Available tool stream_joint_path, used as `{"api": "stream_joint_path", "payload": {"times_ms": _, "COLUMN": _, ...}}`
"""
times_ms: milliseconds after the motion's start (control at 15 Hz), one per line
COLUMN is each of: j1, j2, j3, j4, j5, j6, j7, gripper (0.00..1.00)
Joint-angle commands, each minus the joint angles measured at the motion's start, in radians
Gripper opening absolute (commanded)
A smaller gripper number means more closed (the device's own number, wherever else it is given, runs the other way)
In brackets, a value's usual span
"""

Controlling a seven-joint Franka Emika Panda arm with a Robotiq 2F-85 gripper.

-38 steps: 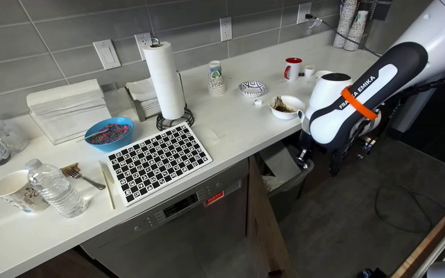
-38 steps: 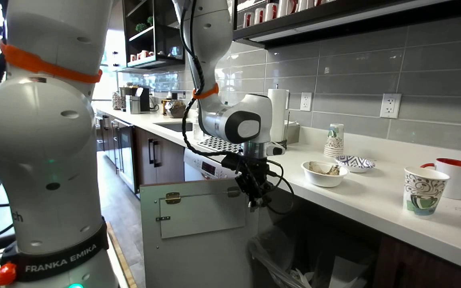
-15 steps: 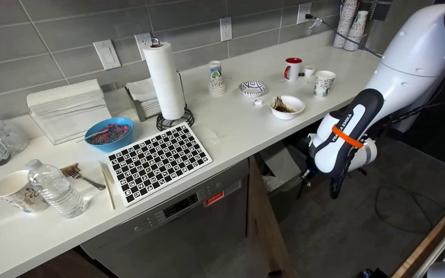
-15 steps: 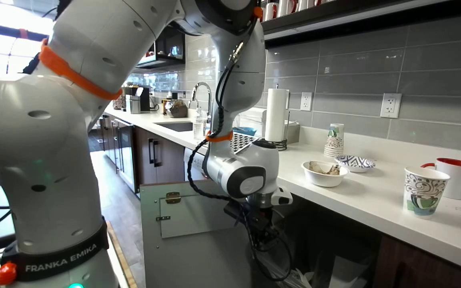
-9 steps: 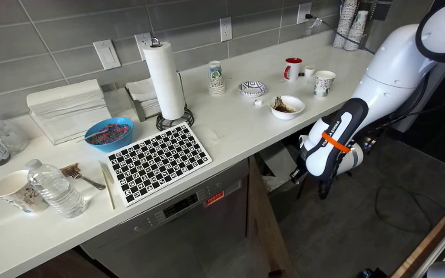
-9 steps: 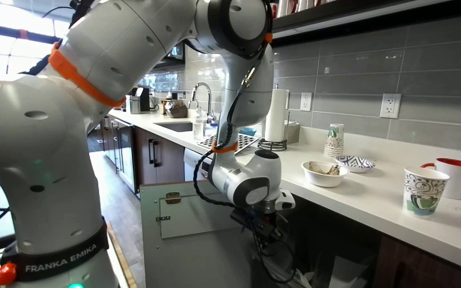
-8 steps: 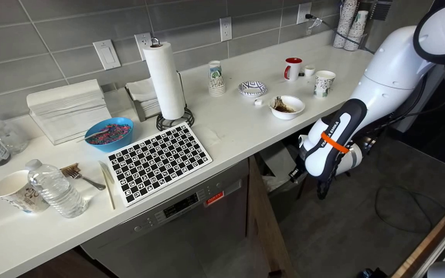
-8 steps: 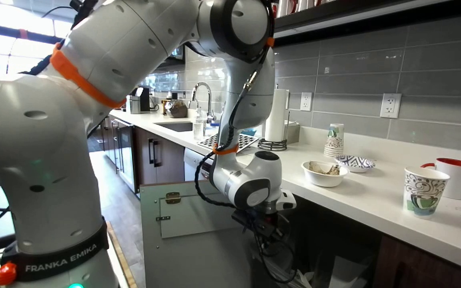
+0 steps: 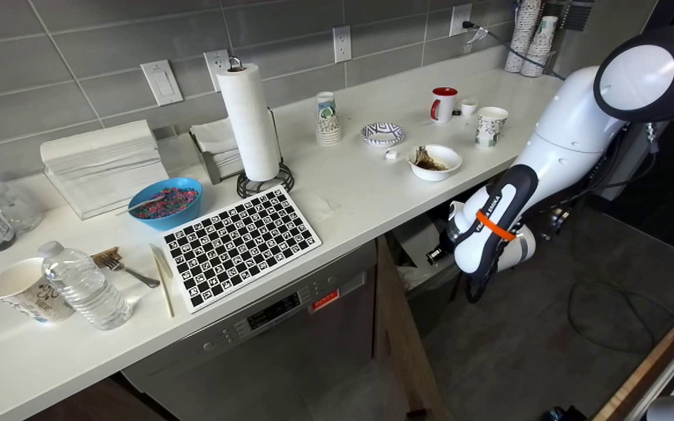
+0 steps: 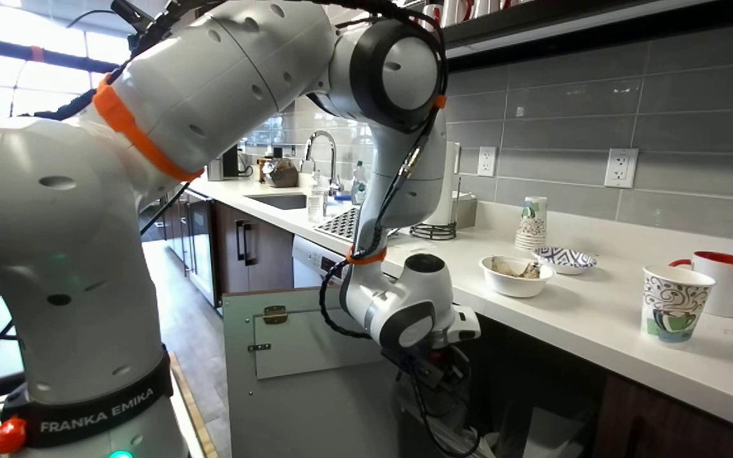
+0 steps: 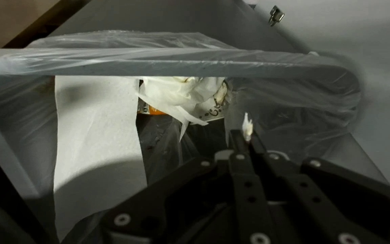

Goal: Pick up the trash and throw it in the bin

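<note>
The bin (image 11: 168, 67) fills much of the wrist view, with a grey rim under a clear liner. It also shows below the counter in an exterior view (image 9: 427, 284). My gripper (image 11: 247, 137) points into the bin's opening from above. Its fingers are shut on a small white crumpled piece of trash (image 11: 247, 127), whose tip sticks out between the fingertips. In the bin are a white sheet (image 11: 96, 135) and crumpled white paper (image 11: 178, 93). In an exterior view the gripper (image 10: 439, 381) is dark and partly hidden by cables, below the counter's edge.
The counter edge (image 10: 570, 337) overhangs the bin. An open cabinet door (image 10: 315, 394) stands beside the gripper; it also shows in an exterior view (image 9: 401, 327). On the counter are a white bowl with food remains (image 9: 433, 164), a patterned bowl (image 9: 382, 134) and a paper cup (image 9: 491, 126).
The arm has gone down below the counter and in toward the cabinet, over the bin. The paper cup that it hid in an exterior view now shows. Things on the counter have not moved.
</note>
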Motion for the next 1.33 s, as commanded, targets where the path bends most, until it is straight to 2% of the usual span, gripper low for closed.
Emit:
{"api": "stream_joint_path", "payload": {"times_ms": 0, "j1": 0.02, "j2": 0.071, "j3": -0.023, "j4": 0.074, "j5": -0.015, "j6": 0.051, "j7": 0.073, "gripper": 0.01}}
{"api": "stream_joint_path", "payload": {"times_ms": 600, "j1": 0.057, "j2": 0.145, "j3": -0.052, "j4": 0.178, "j5": 0.027, "j6": 0.103, "j7": 0.179, "gripper": 0.01}}
{"api": "stream_joint_path", "payload": {"times_ms": 667, "j1": 0.063, "j2": 0.149, "j3": -0.056, "j4": 0.186, "j5": 0.031, "j6": 0.099, "j7": 0.187, "gripper": 0.29}}
{"api": "stream_joint_path", "payload": {"times_ms": 800, "j1": 0.073, "j2": 0.157, "j3": -0.063, "j4": 0.198, "j5": 0.035, "j6": 0.092, "j7": 0.195, "gripper": 0.37}}
{"api": "stream_joint_path", "payload": {"times_ms": 1133, "j1": 0.082, "j2": 0.16, "j3": -0.07, "j4": 0.207, "j5": 0.042, "j6": 0.092, "j7": 0.211, "gripper": 0.75}}
{"api": "stream_joint_path", "payload": {"times_ms": 1267, "j1": 0.055, "j2": 0.135, "j3": -0.047, "j4": 0.186, "j5": 0.019, "j6": 0.065, "j7": 0.213, "gripper": 0.9}}
